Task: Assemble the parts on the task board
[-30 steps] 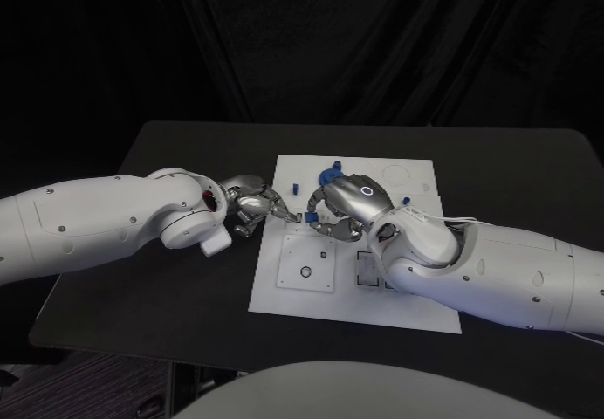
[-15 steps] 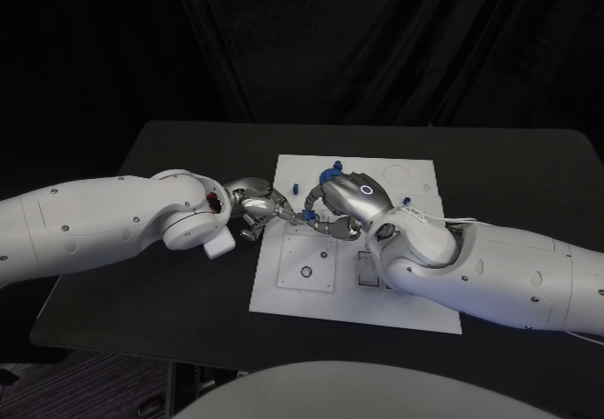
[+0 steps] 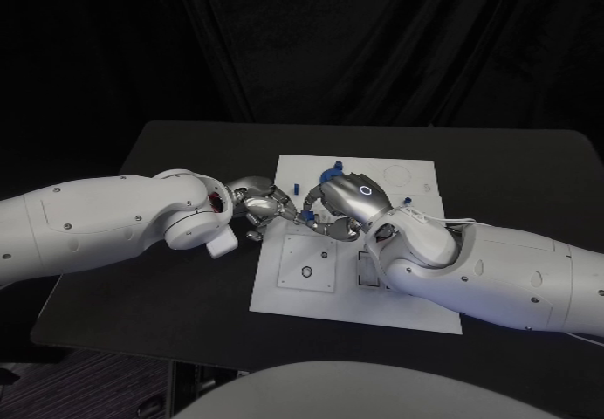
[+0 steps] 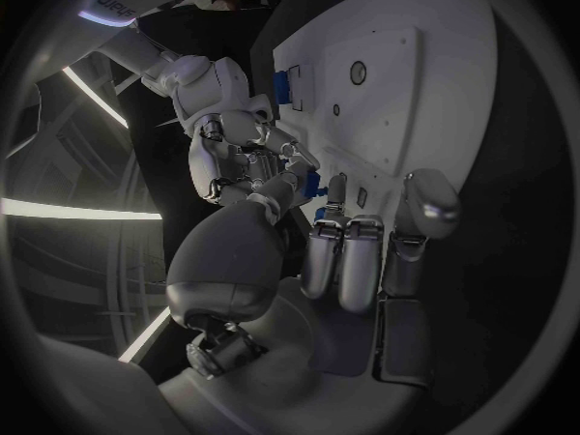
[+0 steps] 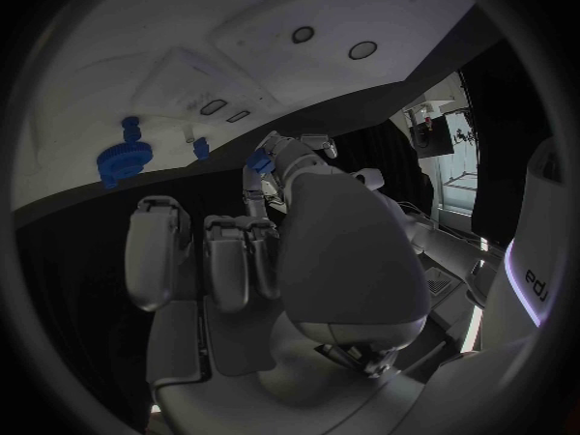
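We see the white board (image 3: 356, 262) lying in the middle of the black table (image 3: 151, 288), its near half bare apart from some dark recesses. Farther back, at the board's left edge, the two hands meet. The left hand (image 3: 262, 209) reaches in from the left with its fingertips at the board's left edge; in the left wrist view its fingers (image 4: 342, 261) are curled in toward the palm above the white surface, with a small blue part (image 4: 312, 184) just beyond them. We cannot tell whether the left hand grasps that part or only touches it. The right hand (image 3: 342, 205) is curled over the board just to the right, fingers bent down toward the same spot; its wrist view shows a blue part (image 5: 260, 162) at the fingertips of the hand opposite, and again we cannot tell whether the right hand is grasping anything. Compared with half a second ago, the left hand has shifted slightly toward the board and the right hand has barely moved. Beyond the hands, near the board's far edge, stands a blue knob (image 3: 332, 168), with a small blue peg (image 3: 292, 186) to its left.
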{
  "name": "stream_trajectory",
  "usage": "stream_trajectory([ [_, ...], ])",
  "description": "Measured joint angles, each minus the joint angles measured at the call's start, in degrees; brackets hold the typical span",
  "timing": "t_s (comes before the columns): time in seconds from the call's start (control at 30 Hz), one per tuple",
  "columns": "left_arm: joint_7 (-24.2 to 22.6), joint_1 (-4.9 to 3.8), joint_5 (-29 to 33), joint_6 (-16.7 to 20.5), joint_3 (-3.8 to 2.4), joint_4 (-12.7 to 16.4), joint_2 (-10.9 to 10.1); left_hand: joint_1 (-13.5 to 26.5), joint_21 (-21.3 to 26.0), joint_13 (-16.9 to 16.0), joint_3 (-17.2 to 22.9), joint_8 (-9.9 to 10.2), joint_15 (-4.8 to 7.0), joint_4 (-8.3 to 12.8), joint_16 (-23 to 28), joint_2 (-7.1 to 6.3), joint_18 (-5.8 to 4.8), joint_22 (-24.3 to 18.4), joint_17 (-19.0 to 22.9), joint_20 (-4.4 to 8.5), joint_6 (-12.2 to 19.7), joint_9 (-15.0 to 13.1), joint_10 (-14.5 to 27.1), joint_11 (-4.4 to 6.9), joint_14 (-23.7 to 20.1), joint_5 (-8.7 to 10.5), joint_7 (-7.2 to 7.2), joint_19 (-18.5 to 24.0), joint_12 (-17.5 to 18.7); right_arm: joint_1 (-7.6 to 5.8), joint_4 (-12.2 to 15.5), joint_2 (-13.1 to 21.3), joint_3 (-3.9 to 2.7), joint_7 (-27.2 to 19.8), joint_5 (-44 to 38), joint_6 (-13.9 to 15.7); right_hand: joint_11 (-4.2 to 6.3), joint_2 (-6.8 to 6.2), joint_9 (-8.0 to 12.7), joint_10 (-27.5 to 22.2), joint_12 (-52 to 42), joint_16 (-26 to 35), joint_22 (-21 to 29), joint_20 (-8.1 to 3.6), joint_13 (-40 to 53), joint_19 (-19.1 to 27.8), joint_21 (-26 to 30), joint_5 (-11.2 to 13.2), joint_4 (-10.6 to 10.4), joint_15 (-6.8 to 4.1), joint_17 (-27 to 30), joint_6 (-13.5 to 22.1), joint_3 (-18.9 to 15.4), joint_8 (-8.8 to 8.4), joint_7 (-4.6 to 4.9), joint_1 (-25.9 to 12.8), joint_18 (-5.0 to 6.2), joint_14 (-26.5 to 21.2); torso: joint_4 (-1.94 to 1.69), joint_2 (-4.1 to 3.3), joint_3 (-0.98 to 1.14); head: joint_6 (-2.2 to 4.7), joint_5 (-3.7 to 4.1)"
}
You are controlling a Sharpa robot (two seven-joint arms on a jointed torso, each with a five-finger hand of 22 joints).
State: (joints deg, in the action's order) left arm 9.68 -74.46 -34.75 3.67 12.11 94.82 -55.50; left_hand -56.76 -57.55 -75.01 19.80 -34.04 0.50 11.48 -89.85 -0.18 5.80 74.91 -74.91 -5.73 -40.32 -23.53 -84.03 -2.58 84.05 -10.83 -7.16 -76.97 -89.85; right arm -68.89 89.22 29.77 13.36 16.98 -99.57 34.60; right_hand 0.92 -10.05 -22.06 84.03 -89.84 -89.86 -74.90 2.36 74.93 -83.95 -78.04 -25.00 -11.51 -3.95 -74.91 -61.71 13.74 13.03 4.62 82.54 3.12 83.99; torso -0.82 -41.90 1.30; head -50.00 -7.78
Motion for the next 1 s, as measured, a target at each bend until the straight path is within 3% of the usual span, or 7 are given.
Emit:
stream_trajectory([
  [0.03,-0.16,0.0,0.13,0.07,0.0,-0.04,0.05,0.0,1.08,0.0,0.15,0.0,0.0,0.15,0.0,0.0,0.41,0.0,0.0,-0.13,0.0,0.13,0.0,0.0,0.0,-0.22,0.0,0.26,0.0,0.0,0.05,0.0,0.0,-0.03,0.04,0.0,0.0,0.0,0.0,0.0,0.0,0.0,0.0,0.0,0.0,0.0,0.0,-0.01,0.0,0.0,0.0,0.0,0.0,0.0,0.0,0.0,0.0,0.0,0.01,0.01,0.0,0.0,0.0],
  [0.23,-1.09,0.06,0.96,0.2,0.0,-0.3,0.27,-0.23,6.91,0.0,-0.04,-2.51,0.0,1.08,0.0,0.23,0.41,-1.83,0.0,0.16,-0.45,0.32,0.0,0.0,0.0,-0.85,0.45,1.24,0.0,0.03,0.52,0.13,0.0,-0.19,0.3,0.0,0.0,-0.16,0.0,0.0,0.0,0.0,0.0,0.0,-0.01,0.0,0.0,-0.26,0.07,0.0,0.0,0.01,-0.07,0.0,0.0,-0.16,0.0,0.0,0.02,0.04,0.0,0.0,0.12],
  [0.27,-1.2,0.07,1.07,0.2,0.0,-0.34,0.29,-0.33,8.12,0.0,-0.1,-3.12,0.0,1.19,0.0,0.33,0.96,-2.49,0.0,0.1,-0.45,0.27,0.0,0.0,0.0,-0.85,0.45,1.55,0.0,0.03,0.58,0.18,0.0,-0.21,0.35,0.0,0.0,-0.31,0.0,0.0,0.0,0.0,0.0,0.0,-0.01,0.0,0.0,-0.26,0.07,-0.02,0.0,0.0,-0.07,0.0,-0.01,-0.3,0.0,0.02,0.03,0.04,0.0,0.0,0.12],
  [0.43,-1.82,0.17,1.73,0.08,0.0,-0.58,0.35,-0.99,11.97,0.0,0.45,-5.35,0.0,2.03,0.0,0.99,1.31,-4.66,0.0,0.29,-0.23,-0.07,0.0,0.0,0.0,-2.83,0.65,1.94,0.0,0.03,0.91,0.4,0.0,-0.37,0.63,0.0,0.0,-0.45,0.0,0.0,0.0,0.0,0.0,0.0,-0.01,0.0,0.0,-0.26,0.06,-0.2,0.0,0.01,-0.06,-0.01,-0.01,-0.45,0.0,0.2,0.04,0.06,0.0,0.0,0.2],
  [0.73,-2.21,0.29,2.74,-0.67,0.0,-0.81,0.49,-0.92,13.97,0.0,1.64,-5.73,0.0,2.69,0.0,1.79,1.3,-6.0,0.0,0.29,-0.3,0.85,0.0,0.0,0.0,-5.19,0.71,1.94,0.0,0.06,1.03,0.46,0.02,-0.49,0.99,0.0,0.0,-0.42,-0.01,0.0,0.0,0.0,-0.05,0.0,-0.02,0.0,0.0,-0.26,-0.11,-0.36,0.0,0.09,0.11,-0.06,-0.09,-0.41,0.0,0.03,0.05,0.08,0.01,0.0,0.23],
  [0.9,-2.23,0.34,3.06,-0.98,-0.01,-0.89,0.48,-1.14,14.18,0.0,3.25,-5.67,0.34,3.39,0.0,2.49,1.29,-6.09,0.0,0.85,-2.12,1.88,-0.03,0.41,-0.09,-7.67,1.33,1.37,0.0,0.06,1.07,0.44,0.02,-0.56,1.1,0.0,0.0,-0.35,-0.01,0.0,0.0,0.0,-0.04,0.0,-0.02,0.0,0.0,-0.26,-0.11,-0.36,0.0,0.09,0.11,-0.25,-0.09,-0.34,0.0,0.03,0.04,0.09,0.01,0.0,0.21],
  [1.0,-2.26,0.34,3.25,-1.09,-0.03,-0.92,0.48,-1.0,13.79,0.0,3.74,-5.66,0.43,3.88,0.0,2.83,1.3,-5.94,0.0,0.76,-2.74,2.15,0.17,0.6,0.01,-8.21,1.48,1.01,0.0,0.08,1.09,0.41,0.03,-0.62,1.13,0.0,0.0,-0.33,-0.01,0.0,0.0,0.0,-0.04,0.0,-0.02,0.0,0.0,-0.26,-0.11,-0.36,0.0,0.09,0.11,-0.27,-0.1,-0.32,0.0,0.03,0.04,0.09,0.01,0.0,0.21],
])
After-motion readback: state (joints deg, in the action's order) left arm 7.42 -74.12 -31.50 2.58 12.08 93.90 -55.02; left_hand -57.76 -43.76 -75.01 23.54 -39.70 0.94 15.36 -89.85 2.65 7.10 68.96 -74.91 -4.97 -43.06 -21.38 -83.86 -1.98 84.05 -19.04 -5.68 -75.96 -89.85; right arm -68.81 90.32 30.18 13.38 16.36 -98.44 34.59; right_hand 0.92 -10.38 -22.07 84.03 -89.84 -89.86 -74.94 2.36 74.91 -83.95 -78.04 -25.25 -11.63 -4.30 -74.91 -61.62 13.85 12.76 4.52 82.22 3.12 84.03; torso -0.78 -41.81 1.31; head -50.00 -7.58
